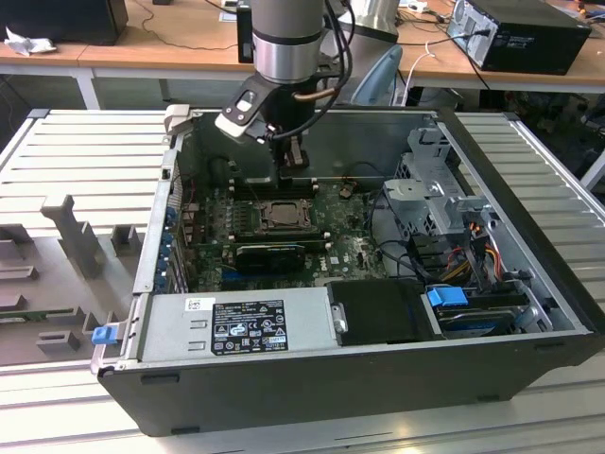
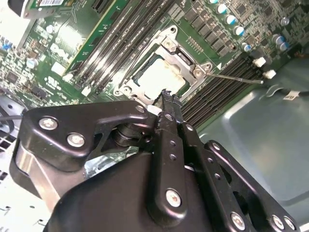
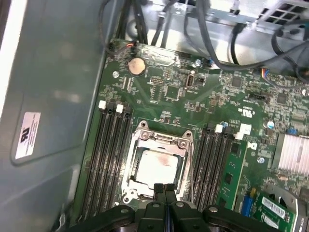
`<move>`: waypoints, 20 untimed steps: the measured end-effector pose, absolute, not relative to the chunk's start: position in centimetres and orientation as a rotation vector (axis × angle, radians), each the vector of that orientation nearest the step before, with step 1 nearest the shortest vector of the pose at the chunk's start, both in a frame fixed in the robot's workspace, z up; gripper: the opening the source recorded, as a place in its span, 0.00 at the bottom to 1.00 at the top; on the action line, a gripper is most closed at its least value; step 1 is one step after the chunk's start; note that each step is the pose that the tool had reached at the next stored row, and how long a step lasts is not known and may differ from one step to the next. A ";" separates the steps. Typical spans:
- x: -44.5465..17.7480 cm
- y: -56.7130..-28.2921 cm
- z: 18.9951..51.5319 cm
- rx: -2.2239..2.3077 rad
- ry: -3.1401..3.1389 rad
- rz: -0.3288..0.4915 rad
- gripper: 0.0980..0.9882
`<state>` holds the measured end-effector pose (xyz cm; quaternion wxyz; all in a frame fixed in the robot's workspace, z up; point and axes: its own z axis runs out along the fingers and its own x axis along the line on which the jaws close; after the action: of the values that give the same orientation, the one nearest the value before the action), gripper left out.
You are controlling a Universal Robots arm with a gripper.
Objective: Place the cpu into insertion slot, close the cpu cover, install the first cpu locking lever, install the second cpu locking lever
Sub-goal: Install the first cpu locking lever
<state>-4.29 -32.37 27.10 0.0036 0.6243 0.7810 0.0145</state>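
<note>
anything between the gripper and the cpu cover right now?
Nothing visible. In the first wrist view the shut gripper hangs over the edge of the cover, which lies flat around the cpu. The memory slots flank it, not in between. In the second wrist view a thin lever sticks out sideways, clear of the gripper.

Colours: green board [image 3: 164, 92], the rest mostly black and grey.
Cpu [image 3: 155, 166] pale silver-grey with a faint pinkish smear. Cover [image 3: 161, 140] dull grey metal. Memory slots [image 3: 108, 145] black with white end clips. Coin cell [image 3: 136, 65] silver. Heatsink [image 3: 292, 152] silver, finned stripes. Gripper [image 2: 166, 96] matte black with silver screw heads. Arm [image 1: 288, 38] grey with a black band. Case [image 1: 331, 378] dark grey. PSU [image 1: 236, 326] light grey with one black and one white label. Tab [image 1: 447, 296] toward the exterior view's right is bright blue, and so is the latch [image 1: 106, 333] at its left. Table [image 1: 85, 151] light grey, ribbed. Desk [image 1: 189, 38] wood-tone.
</note>
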 end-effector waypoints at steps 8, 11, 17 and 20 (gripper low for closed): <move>-4.3 -32.4 27.1 1.841 2.538 0.046 0.01; -4.3 -32.4 27.1 1.776 2.585 0.046 0.01; -4.3 -32.4 27.1 1.671 2.656 0.046 0.01; -4.3 -32.4 27.1 1.638 2.677 0.046 0.01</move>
<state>-4.31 -32.37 27.07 0.0017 0.5218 0.8529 0.0148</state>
